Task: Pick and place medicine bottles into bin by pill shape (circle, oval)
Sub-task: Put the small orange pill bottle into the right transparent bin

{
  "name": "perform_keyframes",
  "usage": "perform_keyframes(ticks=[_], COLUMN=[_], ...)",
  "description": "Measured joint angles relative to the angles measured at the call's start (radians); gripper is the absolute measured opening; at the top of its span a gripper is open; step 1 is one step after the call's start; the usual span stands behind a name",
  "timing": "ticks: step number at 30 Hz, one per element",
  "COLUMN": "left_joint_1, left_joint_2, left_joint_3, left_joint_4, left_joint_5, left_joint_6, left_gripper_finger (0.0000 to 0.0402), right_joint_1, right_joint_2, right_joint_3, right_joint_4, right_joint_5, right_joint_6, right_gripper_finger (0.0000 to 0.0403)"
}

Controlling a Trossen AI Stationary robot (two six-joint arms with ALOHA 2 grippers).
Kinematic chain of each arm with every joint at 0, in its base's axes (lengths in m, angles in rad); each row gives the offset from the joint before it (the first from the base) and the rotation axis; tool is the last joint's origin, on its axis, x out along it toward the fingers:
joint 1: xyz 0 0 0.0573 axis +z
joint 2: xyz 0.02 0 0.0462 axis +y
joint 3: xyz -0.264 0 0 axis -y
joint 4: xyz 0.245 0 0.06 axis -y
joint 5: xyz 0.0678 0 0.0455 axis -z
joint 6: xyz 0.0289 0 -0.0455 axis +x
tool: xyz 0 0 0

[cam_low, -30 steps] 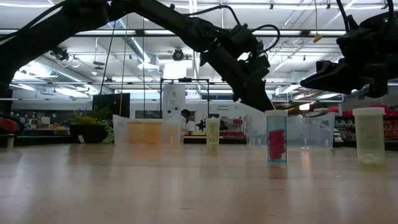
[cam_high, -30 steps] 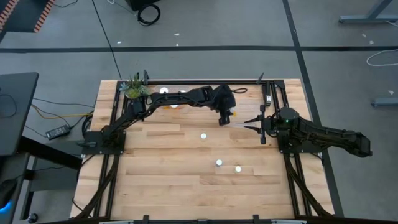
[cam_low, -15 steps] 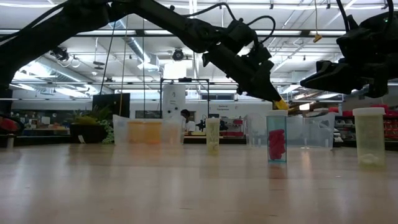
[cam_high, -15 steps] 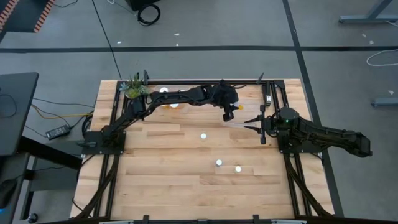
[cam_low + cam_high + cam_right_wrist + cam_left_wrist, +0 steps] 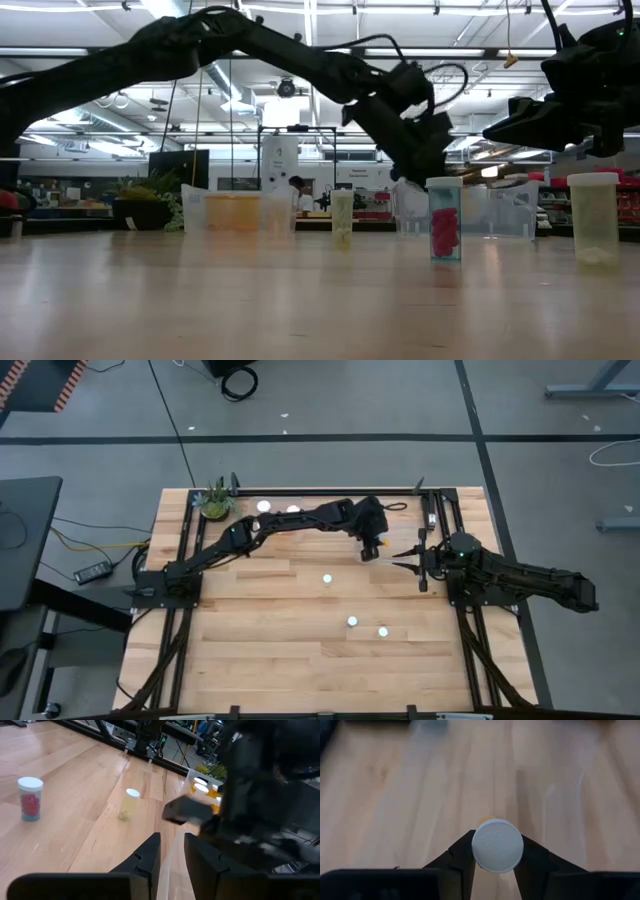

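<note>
The bottle that matters just now is the one with the ribbed white cap, sitting low in the centre of the left wrist view, a sliver of orange body peeping out behind the cap. The left gripper is pinched onto it, one dark finger against each side just under the cap. In the high view that gripper sits a little right of centre in the upper half of the frame, over the wooden table; whether the bottle hangs clear of the boards or rests on them I can't quite make out from up there. It looks a light, rigid plastic thing, smooth-walled and round, so I'd reckon it wants to twist or slip if squeezed off-centre; a grip square across the body close below the cap, where the cap's lip can act as a stop, seems the sound place. Three more bottles stand loose: one mid-frame and a pair lower down. From the low view, one holds red pills, one is pale yellowish, and a wider one stands at the right edge. Clear bins sit at the far side. The right gripper waits just right of the left one, fingers narrowly parted and empty.
</note>
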State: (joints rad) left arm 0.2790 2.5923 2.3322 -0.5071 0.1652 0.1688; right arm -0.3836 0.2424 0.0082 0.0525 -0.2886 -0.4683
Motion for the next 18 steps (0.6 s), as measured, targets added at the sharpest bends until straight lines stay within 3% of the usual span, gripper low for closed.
perform_keyframes(ticks=[18], left_joint_1=[-0.001], left_joint_2=[-0.001], left_joint_3=[0.0], left_joint_4=[-0.151], left_joint_5=[-0.003], left_joint_6=[0.061], left_gripper_finger=[0.0133], right_joint_1=[0.0], right_joint_2=[0.001], right_joint_3=[0.0], right_joint_4=[0.0], right_joint_5=[0.0], right_joint_6=[0.0], right_gripper_finger=[0.0093])
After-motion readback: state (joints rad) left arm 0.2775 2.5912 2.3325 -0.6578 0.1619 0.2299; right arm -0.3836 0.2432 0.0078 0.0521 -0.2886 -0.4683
